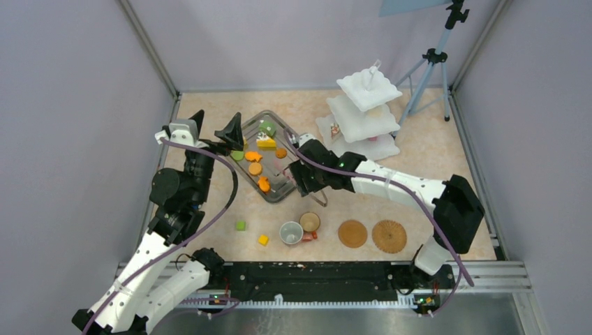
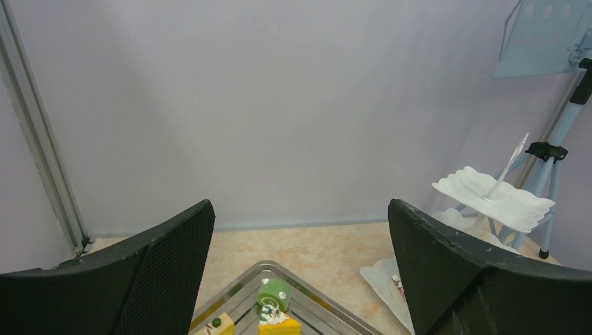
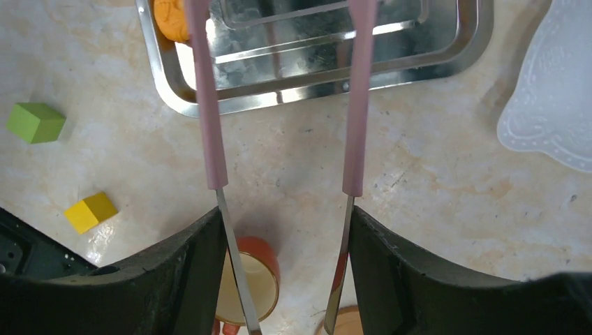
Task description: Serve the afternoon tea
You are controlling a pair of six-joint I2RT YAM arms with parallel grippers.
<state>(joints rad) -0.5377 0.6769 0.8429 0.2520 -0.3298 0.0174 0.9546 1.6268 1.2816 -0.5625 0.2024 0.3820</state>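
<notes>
Pastries (image 1: 255, 168) on tray (image 3: 433, 28), two cups (image 1: 291, 232) beside mats (image 1: 389, 236), stand (image 1: 363, 115) upright

Top cam's mounted high behind the arm bases (image 1: 209, 264), tilted down over the whole beige marbled table (image 1: 433, 150). Left wrist cam sits high, facing level at the pale lilac back wall (image 2: 279, 105). Right wrist cam looks straight down, real close, past the pink-sleeved metal tongs (image 3: 207, 105). All three catch the shiny grey steel tray (image 1: 276, 172) and the white three-tier scalloped stand (image 1: 363, 118).
</notes>
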